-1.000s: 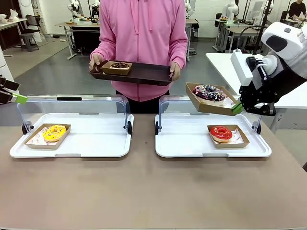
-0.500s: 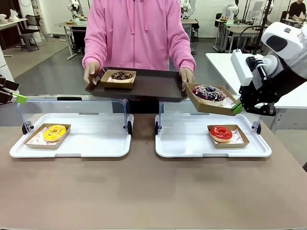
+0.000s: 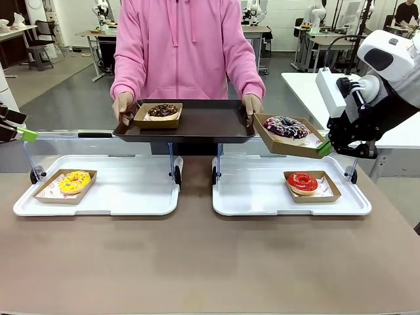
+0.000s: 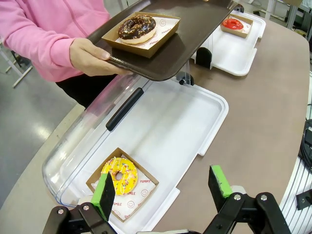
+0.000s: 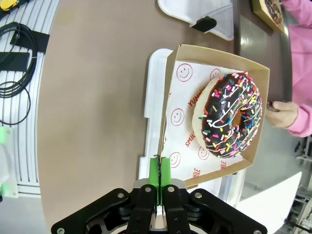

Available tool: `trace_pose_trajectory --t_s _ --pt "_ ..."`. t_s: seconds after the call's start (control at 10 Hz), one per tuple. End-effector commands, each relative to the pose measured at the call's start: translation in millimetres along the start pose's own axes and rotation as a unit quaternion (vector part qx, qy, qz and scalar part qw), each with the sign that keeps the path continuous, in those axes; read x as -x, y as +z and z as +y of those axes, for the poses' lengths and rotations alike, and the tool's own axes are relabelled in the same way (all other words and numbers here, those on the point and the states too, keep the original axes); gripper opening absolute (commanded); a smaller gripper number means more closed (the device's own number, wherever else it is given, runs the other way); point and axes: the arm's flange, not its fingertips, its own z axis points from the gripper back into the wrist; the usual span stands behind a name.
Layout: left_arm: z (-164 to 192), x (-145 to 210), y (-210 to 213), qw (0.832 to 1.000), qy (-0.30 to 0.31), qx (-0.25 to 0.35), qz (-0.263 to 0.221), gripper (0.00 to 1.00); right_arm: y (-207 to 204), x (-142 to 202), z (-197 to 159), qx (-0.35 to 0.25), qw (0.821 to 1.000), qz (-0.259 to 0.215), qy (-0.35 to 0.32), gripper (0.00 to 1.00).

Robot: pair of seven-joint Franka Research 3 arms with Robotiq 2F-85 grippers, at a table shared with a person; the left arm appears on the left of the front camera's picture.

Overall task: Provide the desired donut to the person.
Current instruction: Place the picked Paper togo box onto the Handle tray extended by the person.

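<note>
Tools first, from the left: the left tool [image 4: 164,196] is held apart and empty above the yellow donut [image 3: 74,181]. Across the bench [image 3: 197,262], the person [image 3: 187,46] holds a dark tray [image 3: 203,121]. The right tool [image 3: 324,148] is clamped on the sprinkled donut's box [image 3: 285,135], just beside it. That box should be kept level and set on bare tray. Since a second ago, the tray has been brought forward and lowered.

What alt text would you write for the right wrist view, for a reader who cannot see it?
The right gripper, shut, pinches the rim of a cardboard tray holding a chocolate donut with coloured sprinkles, above a brown table. The person's hand, in a pink sleeve, is just beyond the tray.
</note>
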Motion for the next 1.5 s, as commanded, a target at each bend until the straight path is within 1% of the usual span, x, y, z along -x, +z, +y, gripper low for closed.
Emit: trace_pose_trajectory --t_s 0.0,0.7,0.8,0.9,1.0,1.1,1.3,1.4 --pt "-0.3 -0.1 -0.7 1.0 0.004 -0.002 0.0 1.0 -1.5 0.5 -0.6 0.0 1.0 0.002 -0.002 0.0" --pt "-0.3 -0.1 -0.7 1.0 0.004 -0.002 0.0 1.0 -1.5 0.5 -0.6 0.0 1.0 0.002 -0.002 0.0" --pt "-0.3 -0.1 -0.7 1.0 0.004 -0.002 0.0 1.0 0.0 0.0 0.0 0.0 1.0 0.0 0.0 0.01" --pt "-0.3 -0.1 -0.7 1.0 0.004 -0.002 0.0 1.0 3.0 -22.0 -27.2 -0.001 1.0 0.019 0.008 0.01" --pt "-0.3 -0.1 -0.7 1.0 0.004 -0.002 0.0 1.0 2.3 -47.9 -57.6 -0.009 0.999 0.013 0.034 0.01" --pt "-0.3 -0.1 -0.7 1.0 0.004 -0.002 0.0 1.0 -1.5 -71.3 -86.0 -0.009 0.999 0.021 0.029 0.01" --pt "-0.3 -0.1 -0.7 1.0 0.004 -0.002 0.0 1.0 -6.9 -122.7 -122.9 0.007 0.998 0.059 0.0 0.01" --pt "-0.3 -0.1 -0.7 1.0 0.004 -0.002 0.0 1.0 -19.1 -143.5 -144.1 0.014 0.997 0.078 -0.019 0.01"
